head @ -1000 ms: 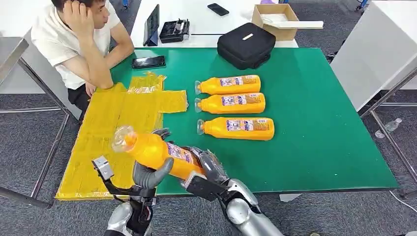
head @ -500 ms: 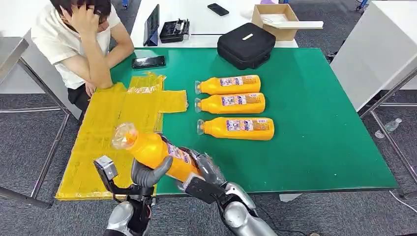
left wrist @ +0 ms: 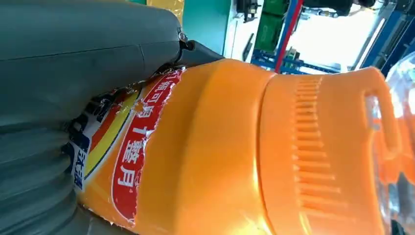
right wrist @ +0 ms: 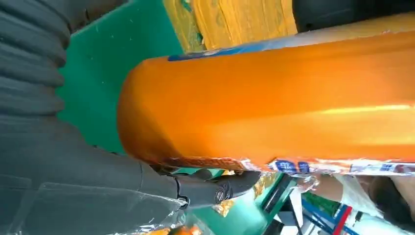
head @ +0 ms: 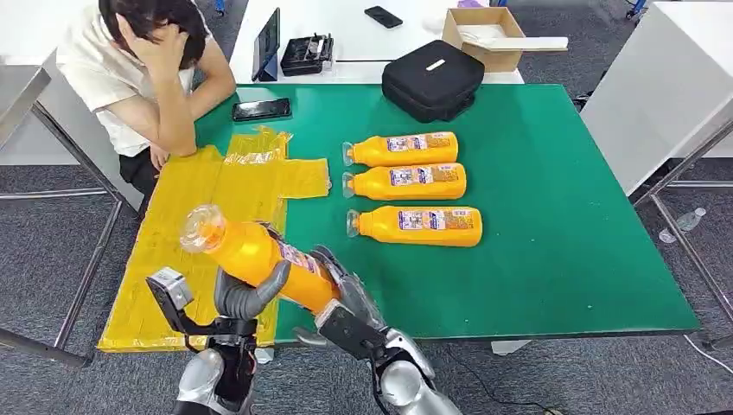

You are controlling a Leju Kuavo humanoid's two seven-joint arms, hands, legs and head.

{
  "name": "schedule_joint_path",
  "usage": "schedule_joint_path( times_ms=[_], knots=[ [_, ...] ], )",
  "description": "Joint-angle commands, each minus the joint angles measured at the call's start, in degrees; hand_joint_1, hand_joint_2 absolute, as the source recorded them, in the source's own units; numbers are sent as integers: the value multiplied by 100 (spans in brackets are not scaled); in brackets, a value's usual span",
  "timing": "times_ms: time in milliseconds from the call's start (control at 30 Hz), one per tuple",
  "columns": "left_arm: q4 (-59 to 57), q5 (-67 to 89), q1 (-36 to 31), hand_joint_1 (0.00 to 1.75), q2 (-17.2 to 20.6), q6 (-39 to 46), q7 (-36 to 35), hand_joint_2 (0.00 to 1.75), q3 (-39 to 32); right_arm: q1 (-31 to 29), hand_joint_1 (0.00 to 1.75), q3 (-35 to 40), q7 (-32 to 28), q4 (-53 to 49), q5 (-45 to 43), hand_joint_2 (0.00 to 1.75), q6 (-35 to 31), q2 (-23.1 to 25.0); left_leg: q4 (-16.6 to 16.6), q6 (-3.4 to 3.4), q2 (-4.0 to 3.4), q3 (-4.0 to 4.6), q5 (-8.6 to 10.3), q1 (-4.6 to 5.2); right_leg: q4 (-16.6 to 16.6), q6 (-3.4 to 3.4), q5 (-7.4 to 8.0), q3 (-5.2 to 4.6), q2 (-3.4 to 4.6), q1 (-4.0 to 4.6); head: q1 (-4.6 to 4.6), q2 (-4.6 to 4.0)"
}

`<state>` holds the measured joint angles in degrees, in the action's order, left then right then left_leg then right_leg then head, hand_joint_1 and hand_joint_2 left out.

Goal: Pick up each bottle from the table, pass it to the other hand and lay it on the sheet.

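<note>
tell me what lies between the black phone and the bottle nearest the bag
Bare green table: in the head view nothing sits between the black phone and that bottle. The yellow sheet lies nearer the robot.

A green table (head: 562,259) stands on grey carpet (head: 52,259), another table's metal legs (head: 86,285) showing at the left edge. Behind its far edge sits a white table (head: 346,26). Another white table (head: 666,78) stands off the right edge. A person (head: 138,78) sits at the far left corner.
</note>
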<state>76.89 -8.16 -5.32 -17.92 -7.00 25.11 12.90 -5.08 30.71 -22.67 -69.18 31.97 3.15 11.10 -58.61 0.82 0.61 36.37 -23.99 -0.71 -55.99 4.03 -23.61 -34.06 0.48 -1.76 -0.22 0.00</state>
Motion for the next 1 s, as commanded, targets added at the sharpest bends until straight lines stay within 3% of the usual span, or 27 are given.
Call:
schedule_joint_path(
  times_ms=[33,67,100,133,267,367,533,900,1000],
  knots=[
    [447,1443,-287,175,-135,845,-220,175,-484,261,0,-506,42,-228,663,175,-505,105,-3,-2,2,-13,-9,-6,-1,-20,-10,17,-10,10,-2,0],
    [596,1700,-294,175,-155,913,-273,175,-582,298,0,-624,282,-366,1312,175,-1088,125,-1,-1,6,-9,-5,-2,-1,-15,-8,13,-12,5,-2,0],
    [802,1574,-284,175,-169,600,-394,175,-703,286,0,-609,392,-538,1955,175,-1191,139,-8,-2,5,-12,-11,-7,-6,-23,-13,17,-15,11,-2,0],
    [891,1399,-278,175,-178,379,-448,175,-795,313,0,-738,256,-653,1649,175,-913,222,-5,-1,7,-8,-7,-6,-4,-19,-10,13,-15,9,-2,0],
    [931,1480,-363,175,-156,238,-371,175,-811,217,0,-786,268,-579,2174,175,-1343,256,-5,0,-6,-2,-4,-3,-4,-14,-3,4,-2,6,0,0],
    [1045,3428,-446,175,12,1263,-264,175,-627,275,0,-1080,368,-722,2571,175,-1838,337,-3,-1,5,-8,-3,-4,-3,-19,-7,11,-17,7,0,0],
    [827,5314,-601,175,111,1968,-346,175,-463,277,0,-1282,390,-819,2874,175,-2038,401,0,0,6,-8,-2,-1,-2,-15,-5,11,-13,4,0,0],
    [794,5482,-590,175,111,2093,-353,175,-485,284,0,-1281,402,-793,2905,175,-2075,408,3,0,2,-10,-1,-1,2,-13,-3,11,-9,4,0,0],
    [824,6225,-589,175,154,2551,-415,175,-548,346,0,-1426,527,-965,2981,175,-2426,453,2,-1,0,-26,-7,-4,3,-24,-9,27,-11,8,0,0]
  ],
)
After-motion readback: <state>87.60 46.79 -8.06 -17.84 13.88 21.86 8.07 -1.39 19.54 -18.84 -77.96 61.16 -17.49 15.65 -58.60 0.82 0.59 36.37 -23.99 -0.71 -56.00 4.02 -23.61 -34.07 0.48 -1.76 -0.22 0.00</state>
